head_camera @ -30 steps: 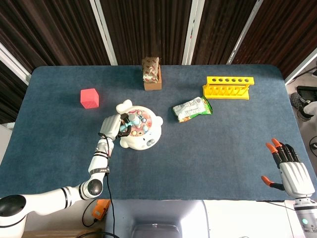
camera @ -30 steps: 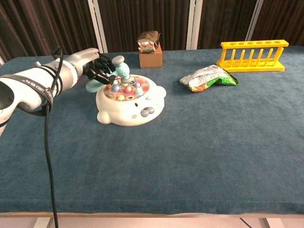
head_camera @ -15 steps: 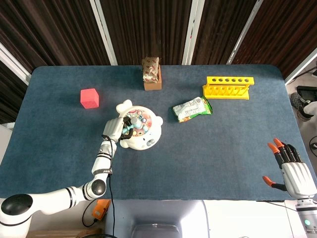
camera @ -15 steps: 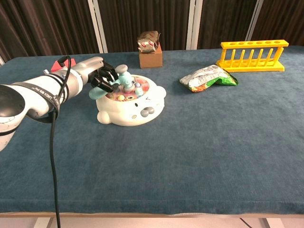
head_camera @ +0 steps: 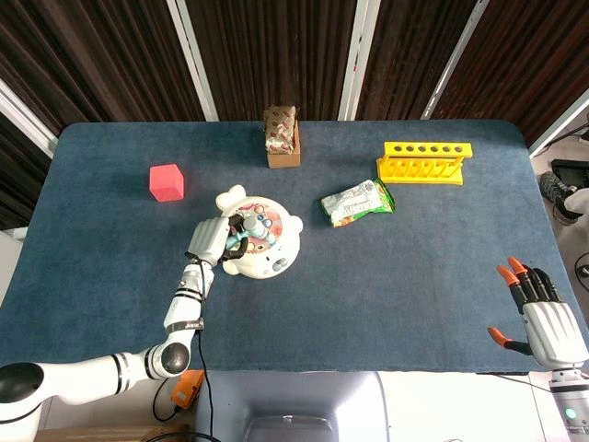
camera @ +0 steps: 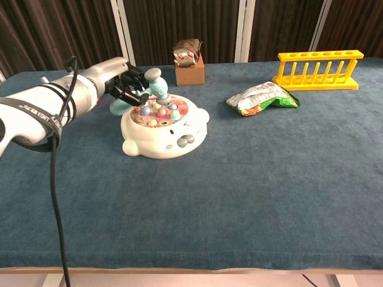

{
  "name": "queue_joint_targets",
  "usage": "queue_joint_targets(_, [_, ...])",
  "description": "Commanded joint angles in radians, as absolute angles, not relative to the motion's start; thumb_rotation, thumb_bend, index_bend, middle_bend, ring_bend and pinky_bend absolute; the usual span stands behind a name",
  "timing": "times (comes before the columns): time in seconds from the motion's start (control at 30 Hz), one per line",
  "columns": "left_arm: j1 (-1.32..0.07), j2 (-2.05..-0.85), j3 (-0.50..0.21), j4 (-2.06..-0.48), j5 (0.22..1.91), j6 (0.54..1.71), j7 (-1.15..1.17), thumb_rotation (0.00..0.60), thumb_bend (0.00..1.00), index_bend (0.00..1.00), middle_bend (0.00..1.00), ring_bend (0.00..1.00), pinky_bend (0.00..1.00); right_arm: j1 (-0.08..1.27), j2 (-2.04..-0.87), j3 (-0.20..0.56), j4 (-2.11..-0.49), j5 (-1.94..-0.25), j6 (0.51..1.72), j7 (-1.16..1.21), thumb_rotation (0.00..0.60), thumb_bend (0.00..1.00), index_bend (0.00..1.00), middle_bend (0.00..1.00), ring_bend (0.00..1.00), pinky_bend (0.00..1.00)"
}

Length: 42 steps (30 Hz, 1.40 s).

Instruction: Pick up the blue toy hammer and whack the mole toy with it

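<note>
Hammer [camera: 154, 84] is in the left hand [camera: 124, 84], fingers wrapped round the handle, head poking out toward 3 o'clock and sitting just above the mole toy [camera: 163, 127]. In the head view the same left hand [head_camera: 210, 241] sits at the toy's 9 o'clock edge, hammer [head_camera: 241, 234] lying over the coloured pegs. Cannot tell from either view whether the head is touching a peg or hovering a hair above.

Mole toy [head_camera: 257, 241] sits left of table centre: red cube [head_camera: 167, 182] well off at its 10 o'clock, brown box [head_camera: 282, 138] at 12, snack bag [head_camera: 357, 203] at 2, yellow rack [head_camera: 425, 162] further out at 2.

Right hand [head_camera: 541, 318] idles at the table's 4 o'clock corner, fingers spread, holding nothing. Leave it there.

My read: we're mid-whack. To do it well:
- Drive the strike from the wrist, short arc, straight down on a peg. The forearm is raised well above the table, but a big arm swing likely clips the toy's rim.
- Keep the grip firm; the handle looks short and smooth, so it may rotate in the fingers on impact.
- Aim at pegs near the toy's centre. An off-centre hit at the 9 o'clock rim could tip or shove the toy, which looks light and unfixed on the cloth [camera: 251, 179].
- Lift clear between hits.
</note>
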State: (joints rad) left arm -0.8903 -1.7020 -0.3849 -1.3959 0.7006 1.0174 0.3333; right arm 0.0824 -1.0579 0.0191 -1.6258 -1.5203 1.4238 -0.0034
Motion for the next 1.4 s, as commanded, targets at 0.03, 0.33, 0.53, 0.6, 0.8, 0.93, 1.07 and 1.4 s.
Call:
queue_joint_targets(0.03, [-0.828, -1.635, -0.335, -1.489, 0.778, 1.088, 0.329, 0.6, 0.88, 0.58, 0.95, 1.0, 1.0, 0.082, -1.058, 0.017, -1.627, -1.524, 1.424, -0.004, 0.6, 0.34, 0.0, 0.0, 0.0, 0.0])
queue_joint_targets(0.33, [-0.667, -1.576, -0.197, -1.518, 0.9, 1.182, 0.245, 0.6, 0.84, 0.61, 0.91, 0.94, 1.0, 0.086, -1.072, 0.009, -1.631, -1.54, 1.418, -0.027, 0.6, 0.34, 0.0, 0.0, 0.0, 0.0])
queue_joint_targets(0.53, [-0.632, -1.597, -0.155, -1.466, 0.935, 1.175, 0.219, 0.6, 0.81, 0.61, 0.86, 0.89, 1.0, 0.088, -1.075, 0.004, -1.632, -1.551, 1.417, -0.036, 0.6, 0.34, 0.0, 0.0, 0.0, 0.0])
queue_joint_targets(0.6, [-0.616, -1.627, -0.137, -1.412, 0.921, 1.146, 0.206, 0.6, 0.81, 0.62, 0.84, 0.87, 1.0, 0.092, -1.076, 0.0, -1.633, -1.56, 1.413, -0.035, 0.6, 0.34, 0.0, 0.0, 0.0, 0.0])
queue_joint_targets(0.8, [-0.604, -1.686, -0.149, -1.304, 0.93, 1.11, 0.173, 0.6, 0.81, 0.62, 0.79, 0.8, 1.0, 0.092, -1.074, 0.0, -1.63, -1.559, 1.413, -0.028, 0.6, 0.34, 0.0, 0.0, 0.0, 0.0])
queue_joint_targets(0.93, [-0.6, -1.702, -0.157, -1.274, 0.929, 1.085, 0.168, 0.6, 0.8, 0.62, 0.77, 0.75, 1.0, 0.092, -1.074, 0.002, -1.63, -1.555, 1.412, -0.03, 0.6, 0.34, 0.0, 0.0, 0.0, 0.0])
queue_joint_targets(1.07, [-0.599, -1.711, -0.163, -1.262, 0.935, 1.062, 0.171, 0.6, 0.79, 0.62, 0.72, 0.7, 0.97, 0.091, -1.074, 0.002, -1.631, -1.553, 1.415, -0.031, 0.6, 0.34, 0.0, 0.0, 0.0, 0.0])
queue_joint_targets(1.4, [-0.59, -1.709, -0.165, -1.241, 0.974, 1.015, 0.144, 0.6, 0.61, 0.43, 0.48, 0.45, 0.58, 0.091, -1.073, 0.003, -1.631, -1.551, 1.415, -0.029, 0.6, 0.34, 0.0, 0.0, 0.0, 0.0])
